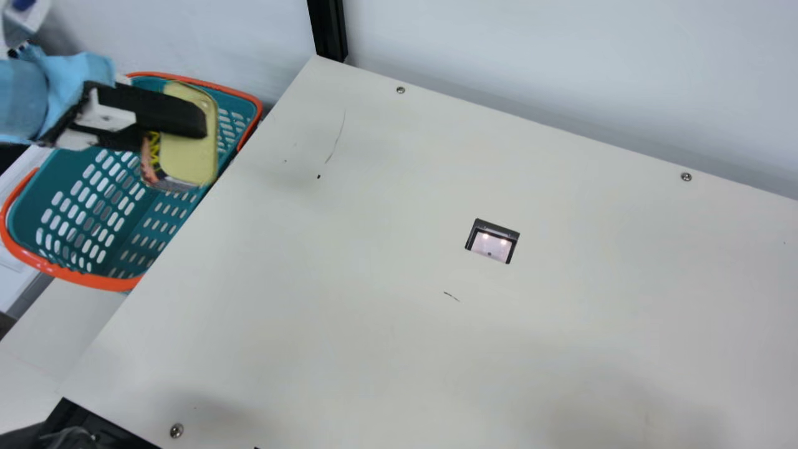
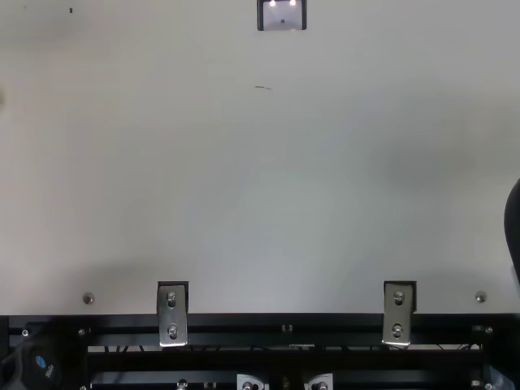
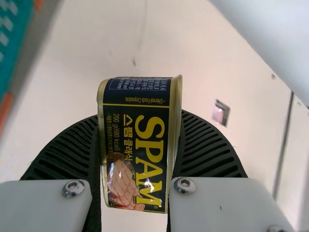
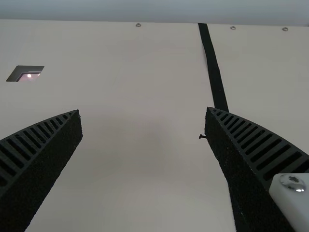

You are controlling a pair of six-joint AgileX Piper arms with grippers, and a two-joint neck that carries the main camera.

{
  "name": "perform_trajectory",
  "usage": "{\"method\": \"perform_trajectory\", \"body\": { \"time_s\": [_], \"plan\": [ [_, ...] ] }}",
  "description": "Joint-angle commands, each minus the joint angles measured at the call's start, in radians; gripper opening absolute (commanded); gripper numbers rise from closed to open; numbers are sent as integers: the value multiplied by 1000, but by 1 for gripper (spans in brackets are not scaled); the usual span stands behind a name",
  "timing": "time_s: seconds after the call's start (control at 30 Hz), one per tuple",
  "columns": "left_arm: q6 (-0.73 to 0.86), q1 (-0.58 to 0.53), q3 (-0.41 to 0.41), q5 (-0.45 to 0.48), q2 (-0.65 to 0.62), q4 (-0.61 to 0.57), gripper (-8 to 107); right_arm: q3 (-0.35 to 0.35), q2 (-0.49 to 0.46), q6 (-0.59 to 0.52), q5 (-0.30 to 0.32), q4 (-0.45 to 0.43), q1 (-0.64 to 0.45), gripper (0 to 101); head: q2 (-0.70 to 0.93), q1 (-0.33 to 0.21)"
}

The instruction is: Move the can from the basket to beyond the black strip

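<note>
My left gripper (image 1: 167, 118) is at the upper left of the main view, shut on the can (image 1: 190, 153) and holding it above the teal basket (image 1: 93, 206). In the left wrist view the dark-labelled can (image 3: 137, 145) is clamped between both ribbed fingers of my left gripper (image 3: 137, 159). The right wrist view has my right gripper (image 4: 143, 121) open, nothing between its fingers. The black strip (image 4: 215, 72) runs along the table there, partly behind one finger.
A small square cutout (image 1: 492, 241) is set in the cream table (image 1: 374, 249). A black post (image 1: 328, 28) stands at the table's back corner, by a pale wall. Metal brackets (image 2: 172, 313) sit along the front rail.
</note>
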Motion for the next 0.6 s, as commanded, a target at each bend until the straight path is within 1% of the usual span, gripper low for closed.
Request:
{"method": "perform_trajectory", "body": {
  "time_s": [0.0, 0.17, 0.27, 0.33, 0.37, 0.57],
  "plan": [
    [-99, -78, 26, 3, 18, -41, 10, 0, 0, 0, 0, 0, 0, 101, 16, -30],
    [-203, -177, 65, 3, 43, -106, 10, 0, 0, 0, 0, 0, 0, 101, 16, -30],
    [-252, -211, 70, 3, 47, -124, 10, 0, 0, 0, 0, 0, 0, 101, 16, -30],
    [-265, -207, 56, 3, 35, -100, 10, 0, 0, 0, 0, 0, 0, 101, 16, -30],
    [-250, -210, 64, 4, 42, -123, 10, 0, 0, 0, 0, 0, 0, 101, 16, -30],
    [-265, -212, 56, 1, 38, -120, 10, 0, 0, 0, 0, 0, 0, 101, 16, -30]
  ]
}}
